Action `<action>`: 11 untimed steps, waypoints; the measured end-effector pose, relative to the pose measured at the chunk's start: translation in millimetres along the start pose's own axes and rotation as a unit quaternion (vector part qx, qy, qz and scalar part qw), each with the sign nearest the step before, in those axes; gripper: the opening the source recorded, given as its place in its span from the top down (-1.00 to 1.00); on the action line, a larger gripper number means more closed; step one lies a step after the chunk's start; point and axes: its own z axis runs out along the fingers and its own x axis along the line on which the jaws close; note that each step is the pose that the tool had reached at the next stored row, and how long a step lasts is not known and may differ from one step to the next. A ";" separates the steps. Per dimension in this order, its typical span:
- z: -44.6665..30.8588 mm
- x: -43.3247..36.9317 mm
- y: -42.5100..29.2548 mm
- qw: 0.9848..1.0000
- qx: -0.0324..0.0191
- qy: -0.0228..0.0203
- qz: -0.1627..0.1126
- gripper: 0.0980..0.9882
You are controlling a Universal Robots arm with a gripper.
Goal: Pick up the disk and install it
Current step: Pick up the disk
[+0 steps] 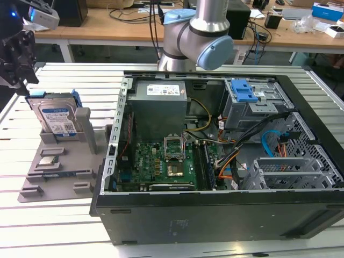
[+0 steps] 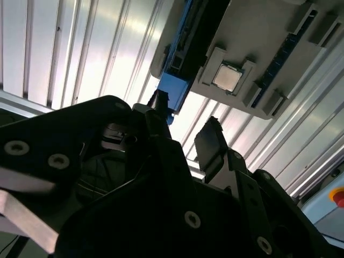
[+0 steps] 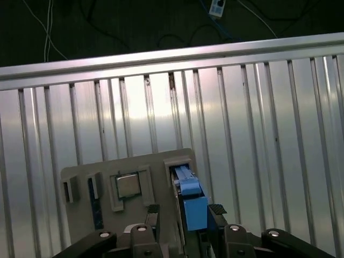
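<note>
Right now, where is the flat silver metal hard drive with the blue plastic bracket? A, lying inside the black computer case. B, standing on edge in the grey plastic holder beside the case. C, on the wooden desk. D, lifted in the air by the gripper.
B: the hard drive stands on edge in the grey holder, outside the case, with the open gripper poised over its bracket.

The disk (image 1: pixel 55 115) upright in the stand (image 1: pixel 59 180) (exterior view's left)
</note>
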 end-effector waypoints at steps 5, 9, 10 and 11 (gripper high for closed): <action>11.5 -4.4 -5.8 1.000 0.000 0.001 -0.017 0.15; 19.7 -7.1 -9.5 0.999 -0.001 0.002 -0.032 0.15; 21.6 -8.2 -10.5 0.999 -0.001 0.002 -0.034 0.15; 24.6 -10.5 -13.2 0.999 -0.001 0.002 -0.035 0.15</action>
